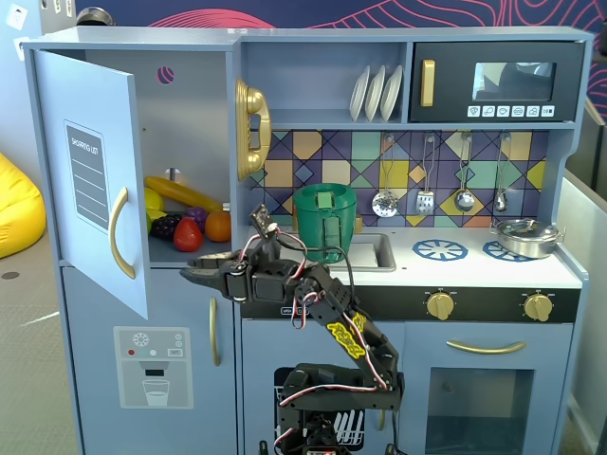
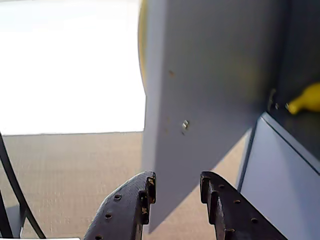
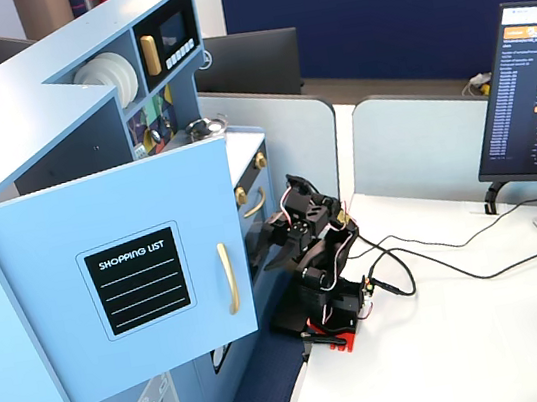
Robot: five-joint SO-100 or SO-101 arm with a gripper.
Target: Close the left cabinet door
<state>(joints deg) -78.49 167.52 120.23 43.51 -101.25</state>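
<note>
The left cabinet door (image 1: 90, 114) is light blue and stands swung open to the left in a fixed view. Its black "SHOPPING LIST" panel (image 1: 88, 175) and gold handle (image 1: 119, 232) face outward, and both show in the other fixed view (image 3: 139, 281). My black gripper (image 1: 196, 275) is open and empty. It reaches left just behind the door's lower free edge. In the wrist view the gripper (image 2: 177, 186) points at the door's plain inner face (image 2: 210, 85). I cannot tell whether a fingertip (image 2: 146, 189) touches it. In the side fixed view the gripper (image 3: 265, 247) is just right of the door's edge.
Toy fruit (image 1: 187, 230) lies in the open cabinet. Below is a blue door with a water-dispenser graphic (image 1: 152, 370). A gold phone (image 1: 251, 128), green pot (image 1: 324, 220) and black microwave (image 1: 498, 81) are to the right. A monitor (image 3: 535, 90) and cables (image 3: 439, 256) sit on the white table.
</note>
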